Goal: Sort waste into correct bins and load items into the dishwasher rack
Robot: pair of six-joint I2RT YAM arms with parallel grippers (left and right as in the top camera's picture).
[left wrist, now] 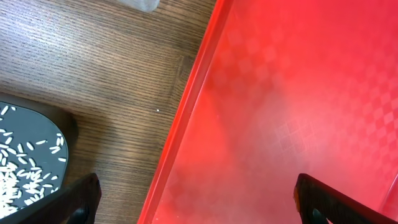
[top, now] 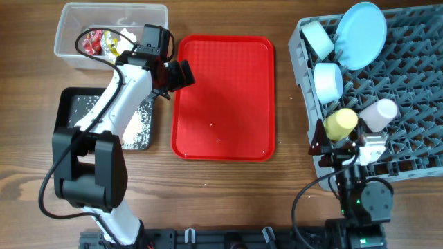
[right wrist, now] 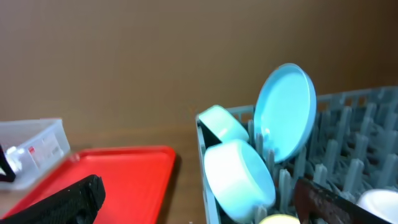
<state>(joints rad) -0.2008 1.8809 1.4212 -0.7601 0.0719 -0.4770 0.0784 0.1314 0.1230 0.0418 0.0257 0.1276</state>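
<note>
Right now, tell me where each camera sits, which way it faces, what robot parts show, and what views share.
Overhead: above the table, facing straight down on red tray and dishwasher rack; left arm and right arm show.
Left wrist: on the left arm, facing down at the red tray's left edge and the black tray with rice; its open fingers show.
Right wrist: low by the rack, facing level past the blue plate and a bowl; its open fingers show.
Shared: all three see the red tray.

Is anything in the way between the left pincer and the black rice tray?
Nothing visible. The open left pincer hangs over the edge of the red tray; only wooden table lies between it and the black tray.
</note>
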